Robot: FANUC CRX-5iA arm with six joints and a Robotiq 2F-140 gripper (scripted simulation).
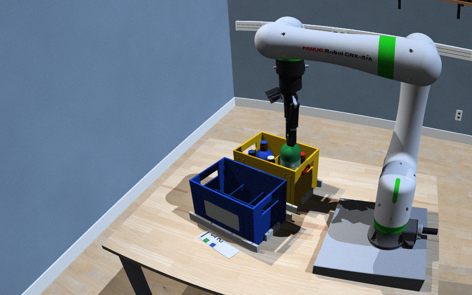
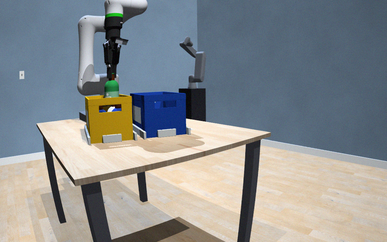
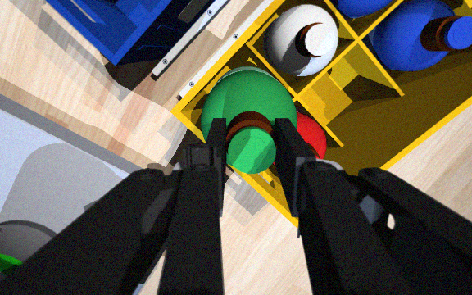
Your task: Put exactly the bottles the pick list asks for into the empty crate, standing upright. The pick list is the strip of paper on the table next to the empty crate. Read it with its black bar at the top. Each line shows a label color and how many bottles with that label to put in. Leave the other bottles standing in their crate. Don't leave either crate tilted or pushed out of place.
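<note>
My gripper [image 1: 291, 138] [image 2: 112, 75] [image 3: 250, 138] is shut on the neck of the green bottle [image 1: 289, 155] [image 2: 111, 88] [image 3: 248, 100]. The bottle hangs upright, partly raised out of the yellow crate [image 1: 298, 178] [image 2: 109, 121] [image 3: 388, 161], its shoulders above the rim. In the yellow crate stand two blue bottles [image 1: 264, 150] [image 3: 412, 41], a white bottle [image 1: 271, 159] [image 3: 301, 38] and a red bottle [image 1: 302, 155] [image 3: 311, 133]. The empty blue crate [image 1: 236, 210] [image 2: 159, 115] [image 3: 109, 24] stands beside it. The pick list [image 1: 218, 245] lies in front of the blue crate, with a green and a blue mark.
Both crates sit in grey corner brackets [image 1: 226, 236] [image 2: 112, 138]. The robot base [image 1: 391, 234] stands on a grey plate at the table's right. A second small arm [image 2: 196, 64] stands on a black pedestal behind the table.
</note>
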